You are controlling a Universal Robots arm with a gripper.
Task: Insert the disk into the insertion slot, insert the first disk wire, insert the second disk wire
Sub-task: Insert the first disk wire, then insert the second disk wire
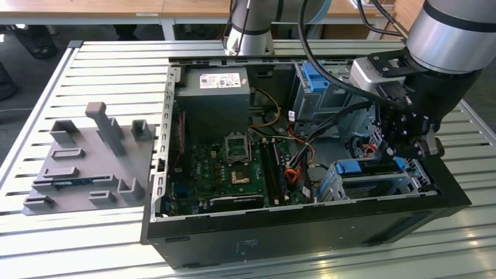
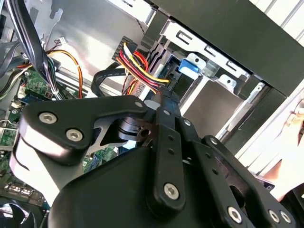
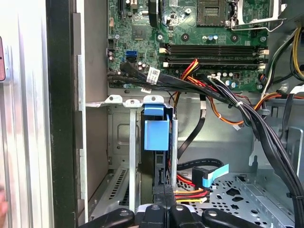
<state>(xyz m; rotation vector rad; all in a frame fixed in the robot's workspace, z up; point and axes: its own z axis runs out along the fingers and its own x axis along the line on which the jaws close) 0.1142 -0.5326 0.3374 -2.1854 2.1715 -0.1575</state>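
A slatted metal table (image 1: 93, 64) carries an open computer case (image 1: 310, 224), which is seen whole in the exterior view. The arm (image 1: 449, 35) is lowered into the case on the exterior view's right. A grey tray (image 1: 81, 142) of moulded blocks is set on the table at the exterior view's left, well apart from the arm. Inside the case a power supply (image 1: 213, 99) and a green circuit board (image 1: 225, 168) are laid out.

The insertion slot (image 1: 407, 183) is found in the case's near corner on the exterior view's right. The disk (image 1: 364, 167) is seated in it, its blue frame showing at the open end. The gripper (image 1: 409, 152) is held just above this slot.

In the first wrist view the disk (image 3: 156, 133) is seen edge-on between the slot's perforated walls (image 3: 135, 142), and the fingers (image 3: 158, 197) are seen pressed together; whether anything thin is pinched cannot be told. A black cable (image 3: 214, 173) with a blue-tabbed connector lies loose beside the slot. In the second wrist view a bundle of red and yellow wires (image 2: 137, 64) is shown just beyond the fingertips.
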